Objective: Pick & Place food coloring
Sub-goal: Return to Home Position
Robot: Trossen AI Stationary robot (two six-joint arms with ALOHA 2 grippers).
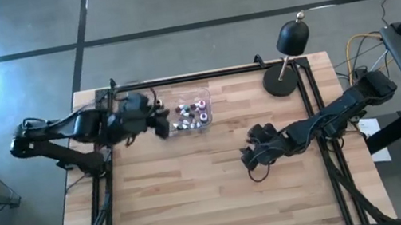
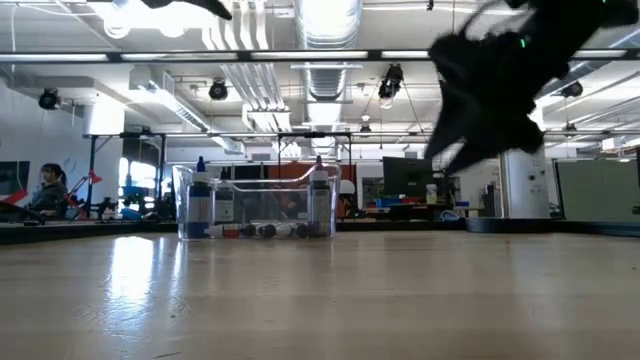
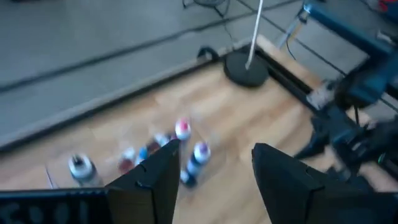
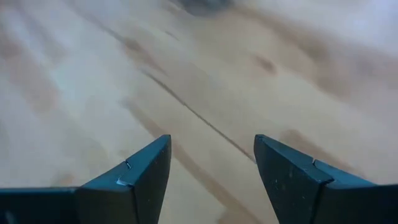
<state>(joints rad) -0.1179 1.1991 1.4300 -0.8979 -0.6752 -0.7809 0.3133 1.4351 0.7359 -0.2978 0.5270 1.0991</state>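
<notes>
Several small food coloring bottles (image 1: 191, 114) with white, red and blue caps sit inside a clear tray (image 1: 203, 96) at the table's far side, left of centre. In the low view three bottles (image 2: 200, 200) stand upright and others (image 2: 265, 230) lie on the tray floor. My left gripper (image 1: 162, 126) hovers open over the tray's left end; its wrist view looks down past the open gripper (image 3: 214, 149) onto the bottles (image 3: 182, 129). My right gripper (image 1: 250, 159) hangs open over bare wood right of centre, nothing between the fingers (image 4: 211, 140).
A black stand with a round base (image 1: 282, 79) occupies the far right corner. Black frame rails (image 1: 202, 74) run along the far edge and both sides. Bare wood stretches across the table's near half. A person (image 2: 45, 190) sits in the room beyond.
</notes>
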